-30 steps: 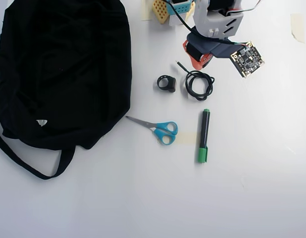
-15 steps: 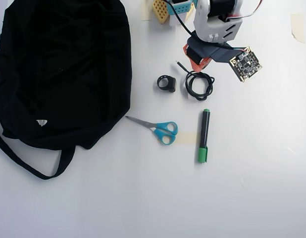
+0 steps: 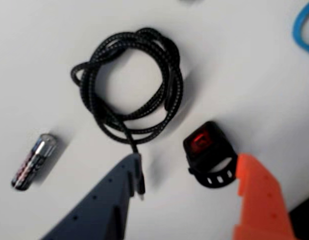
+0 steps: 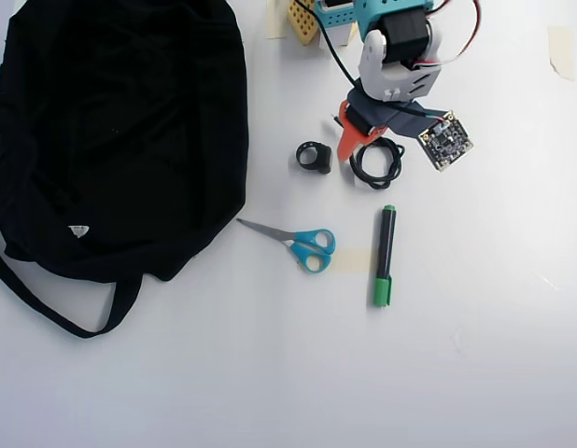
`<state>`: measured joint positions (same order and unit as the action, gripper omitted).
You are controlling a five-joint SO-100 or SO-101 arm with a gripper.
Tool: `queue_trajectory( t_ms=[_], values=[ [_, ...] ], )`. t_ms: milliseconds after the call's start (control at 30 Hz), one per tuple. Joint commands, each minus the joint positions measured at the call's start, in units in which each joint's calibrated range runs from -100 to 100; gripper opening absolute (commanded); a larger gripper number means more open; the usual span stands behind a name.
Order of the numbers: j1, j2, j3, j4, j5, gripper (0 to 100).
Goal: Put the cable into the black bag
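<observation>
— Cable (image 3: pixel 132 85) position?
— Coiled on the white table (image 3: pixel 244 60), just ahead of the gripper (image 3: pixel 187 167); one end touches the grey finger (image 3: pixel 102 205).
— Jaws?
— Wide apart, holding nothing; black bag (image 4: pixel 120 131) well away.

The arm (image 4: pixel 393 42) reaches out from the table's far edge, wrist bent downward. Its claw (image 3: pixel 187 192) hangs spread wide just above the table, grey finger (image 3: pixel 102 205) and orange finger (image 3: pixel 259 200) well apart, holding nothing.
</observation>
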<state>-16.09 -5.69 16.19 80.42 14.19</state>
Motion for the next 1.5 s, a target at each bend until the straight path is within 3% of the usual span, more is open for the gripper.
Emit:
queue_trajectory(
  t_ms=[0, 233, 767, 1467],
  values=[
    [-0.44, -0.62, 2.85, -6.35, 0.34, 25],
    [-1.11, -0.62, 9.32, -15.65, -0.03, 25],
    [-4.18, 6.27, 11.66, -23.49, 0.28, 25],
    [-5.3, 9.17, 12.92, -24.09, 0.34, 25]
  ],
)
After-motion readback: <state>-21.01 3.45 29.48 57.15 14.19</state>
